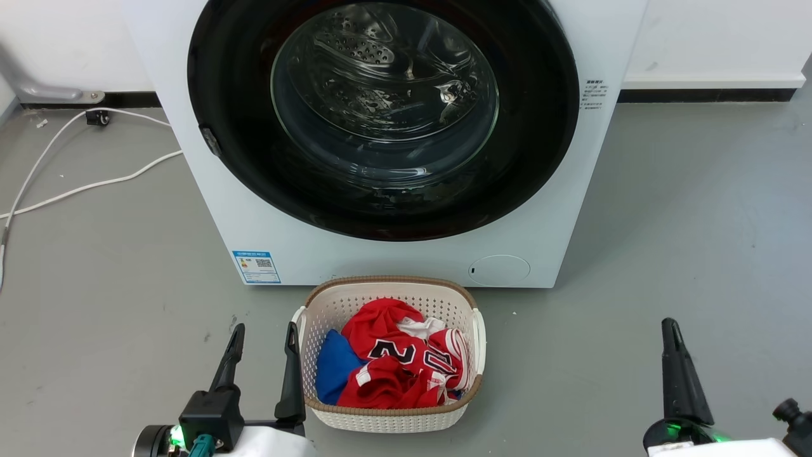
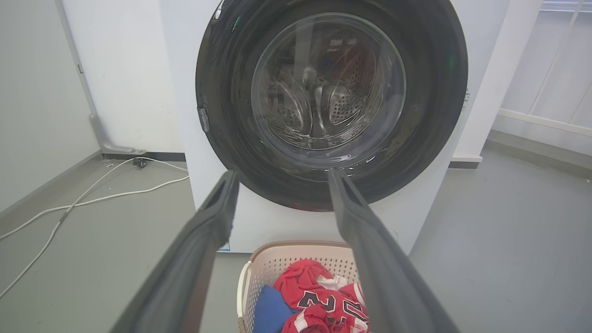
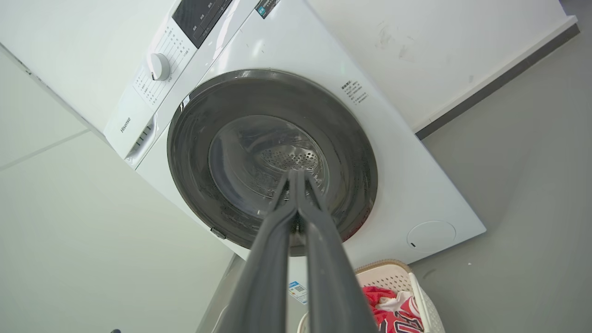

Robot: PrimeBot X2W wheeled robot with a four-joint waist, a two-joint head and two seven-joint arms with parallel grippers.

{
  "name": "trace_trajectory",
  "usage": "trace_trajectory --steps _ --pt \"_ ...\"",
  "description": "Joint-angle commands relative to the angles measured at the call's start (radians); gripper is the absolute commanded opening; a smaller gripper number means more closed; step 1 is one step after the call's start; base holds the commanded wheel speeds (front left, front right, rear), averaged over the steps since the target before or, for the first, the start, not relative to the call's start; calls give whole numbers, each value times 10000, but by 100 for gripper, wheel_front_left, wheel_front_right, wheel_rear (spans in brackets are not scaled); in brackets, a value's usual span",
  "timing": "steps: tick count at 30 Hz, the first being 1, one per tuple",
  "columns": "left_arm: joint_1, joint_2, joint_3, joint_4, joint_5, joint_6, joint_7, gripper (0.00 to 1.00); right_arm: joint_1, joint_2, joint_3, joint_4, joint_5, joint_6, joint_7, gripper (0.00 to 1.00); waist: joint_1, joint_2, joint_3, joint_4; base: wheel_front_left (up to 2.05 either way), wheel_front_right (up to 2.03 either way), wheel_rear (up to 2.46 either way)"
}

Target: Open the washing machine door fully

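We are facing one washing machine point(image 1: 558, 209), its single washing machine door point(image 1: 241, 158) sitting shut against the front. One laundry basket point(image 1: 390, 280) is standing just before it. Our two pincers are hovering low: left pincer point(image 1: 265, 330) spread open, right pincer point(image 3: 296, 175) pressed closed, empty.

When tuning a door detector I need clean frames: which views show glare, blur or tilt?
Head view: sharp, but reflections streak the glass of the washing machine door. Left wrist view: the open left gripper looks soft near the lens. Right wrist view: the washing machine sits tilted, the shut right gripper blurred low down.
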Motion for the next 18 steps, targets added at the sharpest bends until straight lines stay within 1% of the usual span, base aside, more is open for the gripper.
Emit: trace_trajectory --steps 1,2,5,9,12,13,16,18 --pt "39 -17 -1 11 -24 33 -25 100 2 23 57 79 805 1 -23 0 0 0 3 1 0 0 0" --pt "42 -17 -3 22 -34 36 -25 100 -54 12 34 170 1574 1 -25 0 0 0 5 3 0 0 0" --pt "51 -15 -11 41 -56 36 -25 100 -207 20 -104 241 3412 1 -25 0 0 0 12 15 0 0 0" --pt "53 -16 -4 41 -100 60 -25 100 -235 20 -274 145 5711 1 -23 0 0 0 21 25 0 0 0" --pt "58 -16 -10 51 -110 66 -25 100 -168 20 -209 -3 7460 1 -23 0 0 0 20 29 0 0 0" --pt "65 -16 -12 57 -106 70 -25 100 -128 20 -172 -105 8213 2 56 0 0 0 17 26 0 0 0" --pt "85 -17 -1 50 -97 66 -25 100 36 12 -469 -432 9707 1 674 0 0 0 15 7 0 0 0" --pt "93 -16 4 40 -95 70 -25 100 119 12 -792 -584 10327 2 1214 0 0 0 15 3 0 0 0"
